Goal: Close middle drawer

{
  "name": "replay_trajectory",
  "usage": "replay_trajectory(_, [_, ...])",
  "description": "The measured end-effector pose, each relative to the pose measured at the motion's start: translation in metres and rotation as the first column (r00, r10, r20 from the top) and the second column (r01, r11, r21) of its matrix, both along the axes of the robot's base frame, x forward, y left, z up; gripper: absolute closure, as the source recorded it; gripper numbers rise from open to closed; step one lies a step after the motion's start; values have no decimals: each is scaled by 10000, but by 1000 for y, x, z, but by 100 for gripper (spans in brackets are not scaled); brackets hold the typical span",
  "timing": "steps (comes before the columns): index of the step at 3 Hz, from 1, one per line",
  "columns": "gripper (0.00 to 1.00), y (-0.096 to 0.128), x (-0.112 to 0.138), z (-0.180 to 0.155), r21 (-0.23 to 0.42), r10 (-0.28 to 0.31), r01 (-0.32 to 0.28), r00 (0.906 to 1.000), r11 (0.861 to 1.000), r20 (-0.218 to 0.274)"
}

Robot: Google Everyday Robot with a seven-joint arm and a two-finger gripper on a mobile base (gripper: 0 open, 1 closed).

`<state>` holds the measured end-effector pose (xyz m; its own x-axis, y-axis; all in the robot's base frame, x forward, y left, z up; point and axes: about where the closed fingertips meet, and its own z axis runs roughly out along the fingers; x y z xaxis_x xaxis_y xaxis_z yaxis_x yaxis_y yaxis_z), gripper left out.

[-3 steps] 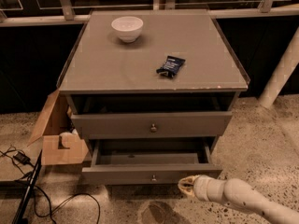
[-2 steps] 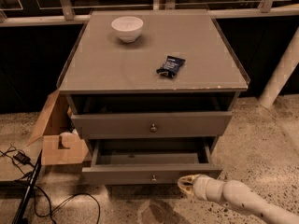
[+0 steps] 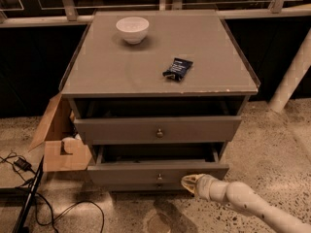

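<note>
The middle drawer (image 3: 126,174) is pulled out well past the cabinet front, and its dark inside shows. Its small round knob (image 3: 159,177) sits at the centre of the flat grey-brown front. The upper drawer (image 3: 116,129) above it is shut. The lowest drawer is mostly hidden under the middle one. My gripper (image 3: 186,180) is low at the front, just right of the middle drawer's knob and right against the front panel. Its pale tip looks shut and holds nothing. My white arm (image 3: 252,205) runs off to the bottom right.
On the cabinet top (image 3: 116,72) stand a white bowl (image 3: 132,29) and a dark snack packet (image 3: 177,68). An open cardboard box (image 3: 60,149) stands on the floor at the left. Black cables (image 3: 34,193) lie beside it. A white post (image 3: 291,76) is at the right.
My gripper has moved slightly up and in toward the middle drawer's front. The drawer is open less far than before.
</note>
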<state>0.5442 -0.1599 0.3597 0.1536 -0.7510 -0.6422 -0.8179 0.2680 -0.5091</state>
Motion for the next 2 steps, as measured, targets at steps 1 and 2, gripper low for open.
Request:
replay_trajectory(1, [100, 6, 20, -2, 105, -5, 3, 9997, 9999, 237])
replay_trajectory(2, [100, 13, 38, -4, 175, 12, -20, 9990, 9998, 438])
